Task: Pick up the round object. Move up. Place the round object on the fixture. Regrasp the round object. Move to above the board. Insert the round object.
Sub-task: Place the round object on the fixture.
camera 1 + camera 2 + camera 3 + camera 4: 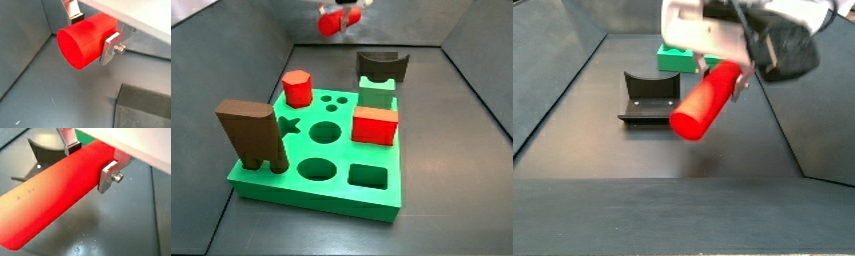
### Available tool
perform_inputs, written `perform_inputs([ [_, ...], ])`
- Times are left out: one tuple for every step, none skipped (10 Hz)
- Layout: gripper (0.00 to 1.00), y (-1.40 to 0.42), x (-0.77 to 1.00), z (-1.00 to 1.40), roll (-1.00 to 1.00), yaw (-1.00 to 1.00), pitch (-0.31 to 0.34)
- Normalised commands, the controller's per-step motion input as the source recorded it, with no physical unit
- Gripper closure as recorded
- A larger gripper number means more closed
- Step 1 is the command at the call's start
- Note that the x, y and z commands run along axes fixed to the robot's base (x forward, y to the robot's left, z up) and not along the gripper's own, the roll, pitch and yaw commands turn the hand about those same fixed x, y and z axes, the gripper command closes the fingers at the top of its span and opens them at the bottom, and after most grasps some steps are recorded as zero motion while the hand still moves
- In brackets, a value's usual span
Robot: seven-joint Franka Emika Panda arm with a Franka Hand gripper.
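Two silver fingers [111, 48] of the hand [93, 31] are clamped on the round object [83, 41] in a wrist view, which shows its flat circular end face on, smooth and bright red, hanging over bare grey floor [60, 95] with a grey wall close beside it. In a wrist view the round object [53, 198] runs long and slim away from the hand [90, 160], gripped near one end, and the fixture [45, 150] shows past it as a dark piece with a curved notch. In a side view the hand [342, 12] is high at the far end of the bin with the red end of the round object [334, 23] below it, well above and behind the board [329, 150], which carries a brown slab block [251, 134], a red hexagonal peg [297, 88] and a red cube [376, 125]; the fixture [380, 66] stands behind it. In a side view the round object [707, 99] slants down from the hand [734, 65], clear of the floor [647, 150], with the fixture [649, 96] just beside it and open floor in front.
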Motion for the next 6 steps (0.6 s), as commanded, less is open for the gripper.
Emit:
perform_inputs([
  [1.00, -0.01, -0.02, 1.00, -0.04, 0.01, 0.011],
  [1.00, -0.01, -0.02, 1.00, -0.05, 0.01, 0.014],
  [1.00, -0.01, -0.02, 0.92, -0.06, 0.01, 0.018],
  [1.00, -0.01, -0.01, 0.70, -0.07, 0.01, 0.020],
  [1.00, -0.01, -0.01, 0.47, -0.08, 0.01, 0.030],
  [1.00, -0.01, 0.00, 0.31, -0.09, 0.01, 0.040],
])
